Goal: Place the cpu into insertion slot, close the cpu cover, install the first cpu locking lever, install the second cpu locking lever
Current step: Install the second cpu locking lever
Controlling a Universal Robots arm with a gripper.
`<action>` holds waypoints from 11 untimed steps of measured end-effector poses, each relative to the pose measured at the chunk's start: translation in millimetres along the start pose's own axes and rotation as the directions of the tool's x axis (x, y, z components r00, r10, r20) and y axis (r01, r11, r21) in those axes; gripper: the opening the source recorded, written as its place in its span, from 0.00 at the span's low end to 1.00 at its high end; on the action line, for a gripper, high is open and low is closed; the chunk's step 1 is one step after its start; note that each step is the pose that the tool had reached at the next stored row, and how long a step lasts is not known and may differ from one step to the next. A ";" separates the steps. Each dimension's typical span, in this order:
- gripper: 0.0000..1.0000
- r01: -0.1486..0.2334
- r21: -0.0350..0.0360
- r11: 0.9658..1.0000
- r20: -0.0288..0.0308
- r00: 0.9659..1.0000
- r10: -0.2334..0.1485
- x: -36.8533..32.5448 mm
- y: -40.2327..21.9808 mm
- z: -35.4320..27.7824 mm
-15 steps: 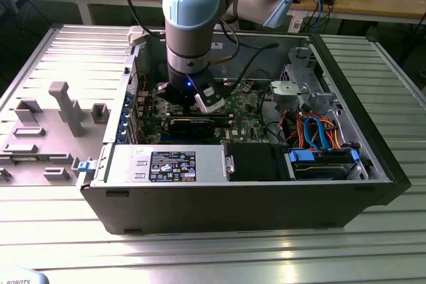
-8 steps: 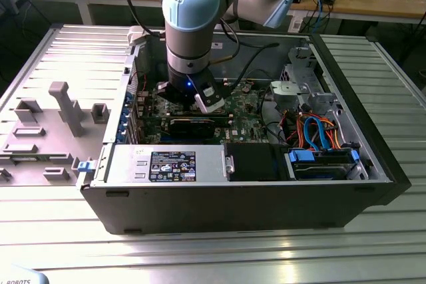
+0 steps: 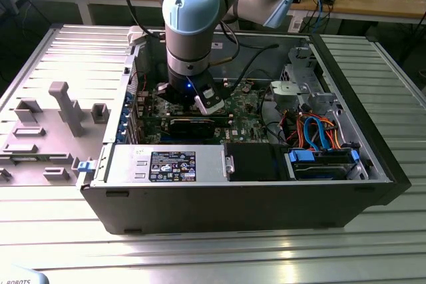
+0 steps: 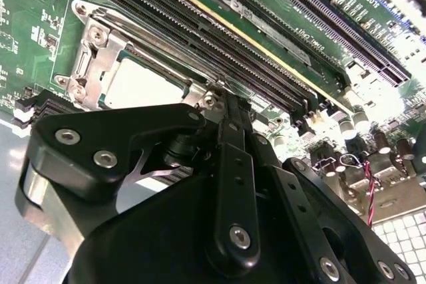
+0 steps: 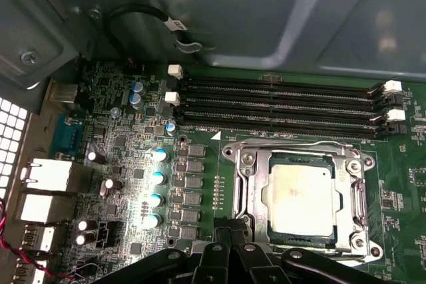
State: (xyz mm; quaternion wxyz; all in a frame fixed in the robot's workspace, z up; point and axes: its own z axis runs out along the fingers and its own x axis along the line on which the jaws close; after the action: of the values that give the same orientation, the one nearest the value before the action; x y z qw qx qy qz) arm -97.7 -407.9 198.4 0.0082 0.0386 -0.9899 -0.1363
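In the exterior view, a grey ribbed metal worktable (image 3: 40,58) carries grey plastic fixture blocks (image 3: 63,108) at the exterior view's left. To their right lies an open dark computer case (image 3: 373,164), holding a green motherboard (image 3: 243,108) and, further right, orange and blue cables (image 3: 319,131). The grey-and-blue robot arm (image 3: 193,11) reaches down into the case, its black gripper (image 3: 190,94) low over the board.

In the first wrist view, silver rear ports (image 5: 43,177) and blue-topped capacitors (image 5: 156,187) come first, then long black memory slots (image 5: 279,101). Beside these sits the small square insertion slot with its silver metal rim (image 5: 247,194). The flat square cpu with a silvery-grey metal top (image 5: 303,197) lies inside the slot, and the thin silver metal cpu cover frame (image 5: 266,164) lies flat around it, the chip showing through its window.

In the second wrist view, the gripper's black linkage (image 4: 229,184) hangs just beside the socket's edge, close to a thin metal lever rod (image 4: 166,58) along the cover. The fingertips appear drawn close together, holding nothing that can be made out.
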 end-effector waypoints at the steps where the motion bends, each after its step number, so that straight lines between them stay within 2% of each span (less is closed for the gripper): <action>1: 0.11 0.000 0.001 1.000 0.000 1.000 0.000 0.0 -0.2 0.0; 3: 0.11 0.000 0.002 1.000 0.000 1.000 0.000 0.1 -0.1 -0.9; 9: 0.11 0.000 0.002 1.000 0.000 1.000 0.000 0.2 4.3 -16.6; 11: 0.11 0.000 0.002 1.000 0.000 1.000 0.000 0.3 4.7 -17.8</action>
State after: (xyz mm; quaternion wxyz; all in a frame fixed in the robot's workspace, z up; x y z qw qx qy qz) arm -97.9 -408.2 216.8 0.0082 0.0386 -0.9900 -0.1355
